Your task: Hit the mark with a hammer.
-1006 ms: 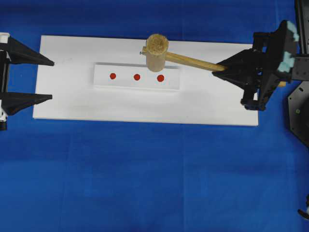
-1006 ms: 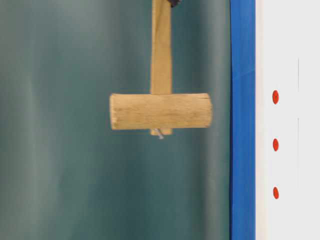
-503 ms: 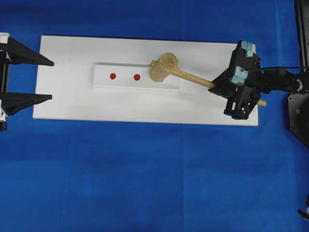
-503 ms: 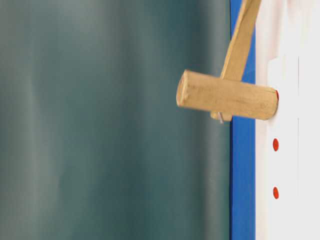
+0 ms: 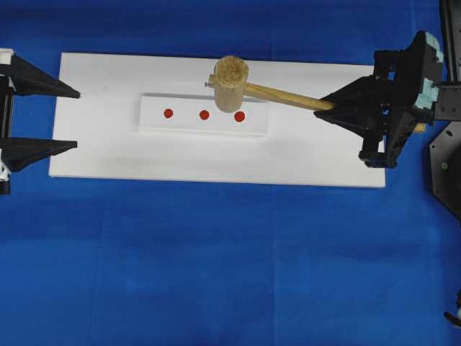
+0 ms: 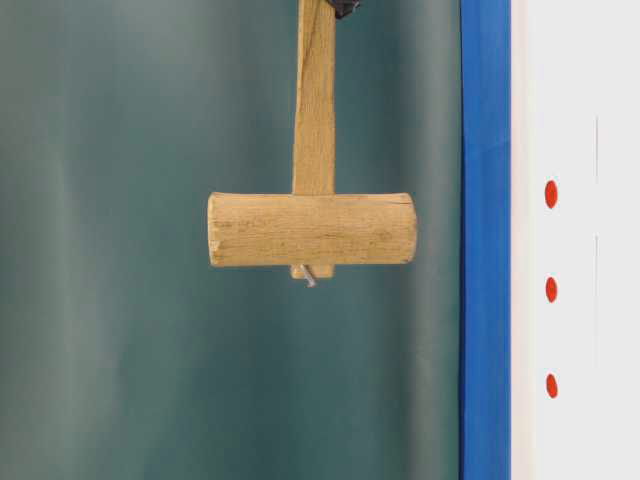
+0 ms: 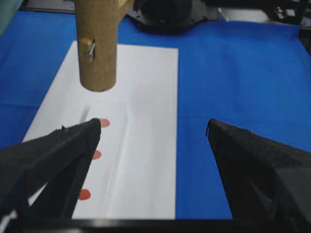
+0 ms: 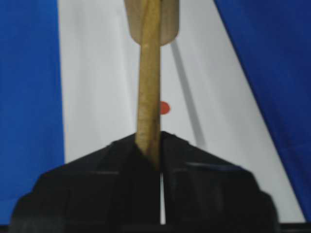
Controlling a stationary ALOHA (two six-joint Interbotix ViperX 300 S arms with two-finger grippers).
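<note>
The hammer (image 5: pixel 230 81), a light wooden mallet, hangs in the air above the white board (image 5: pixel 108 151), its head clear of the surface in the table-level view (image 6: pixel 312 229). My right gripper (image 5: pixel 324 107) is shut on its flat handle (image 8: pixel 148 87), over the board's right end. Three red marks sit on a raised white strip (image 5: pixel 187 122). The rightmost mark (image 5: pixel 240 116) lies just beside the head. My left gripper (image 5: pixel 77 119) stands open at the board's left edge, with nothing between its fingers (image 7: pixel 73 145). The head (image 7: pixel 98 43) hovers beyond the far mark (image 7: pixel 104 123) in the left wrist view.
Blue cloth (image 5: pixel 216 259) covers the table around the board. A black arm base (image 5: pixel 445 166) sits at the right edge. A teal backdrop (image 6: pixel 120 300) fills the table-level view.
The hammer swung down onto the rightmost mark half a second ago. The right gripper has now lifted it back up, uncovering that mark. The left gripper has not moved.
</note>
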